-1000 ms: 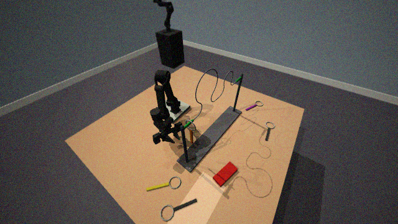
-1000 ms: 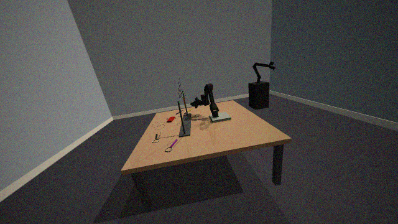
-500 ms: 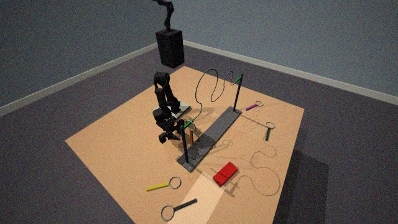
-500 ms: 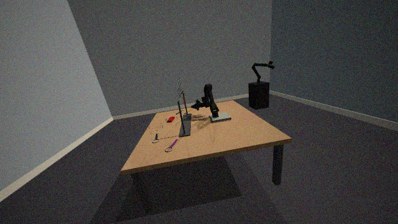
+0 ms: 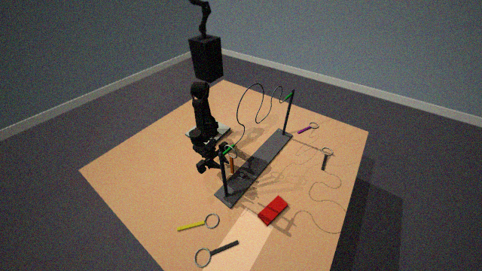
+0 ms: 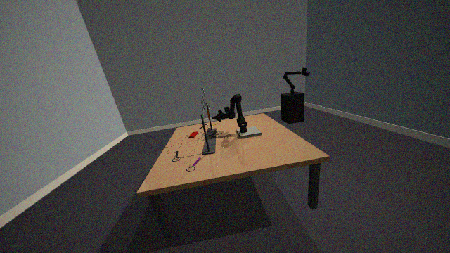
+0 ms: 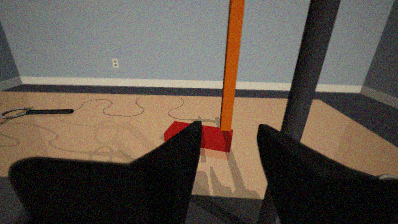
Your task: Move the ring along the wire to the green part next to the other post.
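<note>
The ring (image 5: 236,154) hangs around the green part (image 5: 228,150) of the wire beside the near post (image 5: 224,178) (image 7: 311,65). Its orange handle (image 5: 231,165) (image 6: 208,112) (image 7: 231,70) points down. My gripper (image 5: 224,162) (image 6: 214,117) (image 7: 229,129) is partly open and holds nothing. In the wrist view the handle's lower end shows between and beyond the fingertips, and the post stands behind the right finger. The grey wire (image 5: 257,83) loops up and away to the other green part (image 5: 288,95) at the far post (image 5: 288,113) (image 6: 204,133). The exact gap to the handle is unclear.
The dark base (image 5: 274,144) joins the posts. A red block (image 5: 273,211) (image 6: 193,135) (image 7: 217,139) lies beyond it. Loose rings with yellow (image 5: 191,226), purple (image 5: 304,129) and black (image 5: 224,247) handles lie on the table (image 5: 132,169). Another arm stands on a black pedestal (image 5: 206,58).
</note>
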Tool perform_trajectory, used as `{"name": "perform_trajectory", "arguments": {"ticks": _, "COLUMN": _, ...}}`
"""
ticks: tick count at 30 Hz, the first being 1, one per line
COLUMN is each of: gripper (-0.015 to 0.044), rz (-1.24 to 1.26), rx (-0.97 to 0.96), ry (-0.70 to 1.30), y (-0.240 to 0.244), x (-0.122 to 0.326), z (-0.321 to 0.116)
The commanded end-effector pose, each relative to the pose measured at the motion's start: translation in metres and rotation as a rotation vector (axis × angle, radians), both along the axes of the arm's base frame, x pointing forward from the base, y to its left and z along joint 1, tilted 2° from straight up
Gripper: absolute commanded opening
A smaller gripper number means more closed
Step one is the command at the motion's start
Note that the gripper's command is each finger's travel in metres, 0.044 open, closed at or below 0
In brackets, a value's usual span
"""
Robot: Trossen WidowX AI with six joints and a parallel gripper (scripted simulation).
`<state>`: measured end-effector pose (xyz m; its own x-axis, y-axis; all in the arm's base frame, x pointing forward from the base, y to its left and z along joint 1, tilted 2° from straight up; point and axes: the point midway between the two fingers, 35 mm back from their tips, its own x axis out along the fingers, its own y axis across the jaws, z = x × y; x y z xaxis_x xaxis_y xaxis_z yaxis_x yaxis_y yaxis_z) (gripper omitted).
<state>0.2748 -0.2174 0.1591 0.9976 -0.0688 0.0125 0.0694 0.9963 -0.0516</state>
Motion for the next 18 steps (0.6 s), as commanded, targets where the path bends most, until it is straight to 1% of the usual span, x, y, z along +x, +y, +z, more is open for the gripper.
{"name": "perform_trajectory", "arguments": {"ticks": 1, "gripper": 0.0160, "rz": -0.003, "rx": 0.005, "ry": -0.001, "y": -0.002, "x": 0.005, "z": 0.001}}
{"name": "perform_trajectory", "arguments": {"ticks": 18, "gripper": 0.0160, "rz": -0.003, "rx": 0.004, "ry": -0.004, "y": -0.006, "x": 0.031, "z": 0.003}}
